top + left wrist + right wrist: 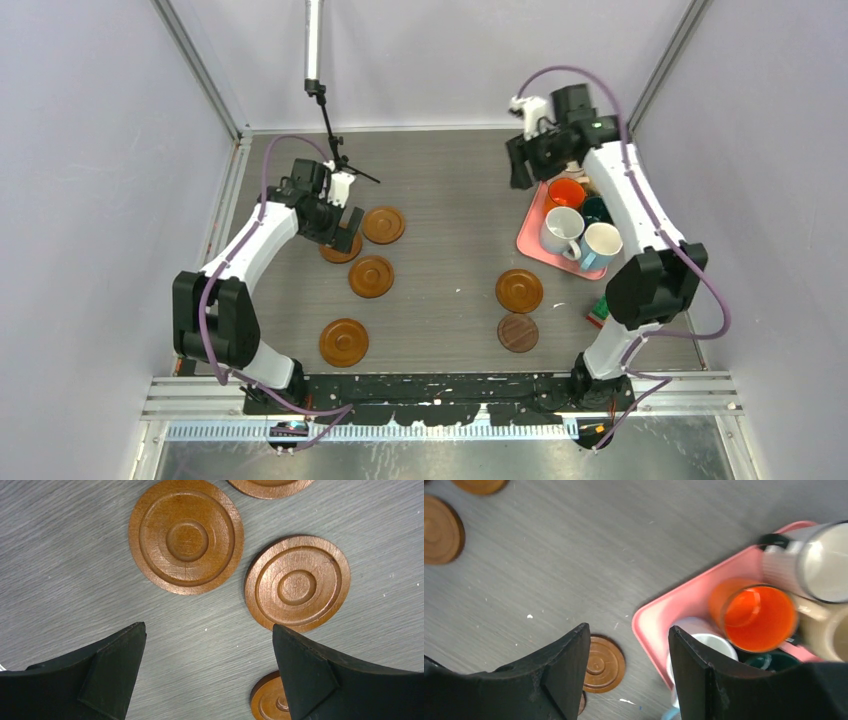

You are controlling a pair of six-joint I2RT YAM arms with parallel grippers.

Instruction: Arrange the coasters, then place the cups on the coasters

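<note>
Four reddish-brown coasters lie on the left: one [383, 225], one [371, 276], one [344, 342] and one [341, 248] half under my left gripper [338, 232]. That gripper is open and empty over bare table [207, 650], with coasters ahead [186, 536] [297, 583]. On the right lie another rimmed coaster [519, 291] and a dark flat coaster [517, 333]. The cups stand on the pink tray [533, 240]: orange [566, 193], dark green [597, 210], white [562, 230], light blue [601, 247]. My right gripper [520, 165] moves fast, partly open and empty [629, 645] by the tray's corner, near the orange cup [759, 615].
A black camera stand [330, 125] rises at the back left. Small coloured bricks [598, 312] lie by the right arm's elbow. Grey walls with metal rails close the table on the left, right and back.
</note>
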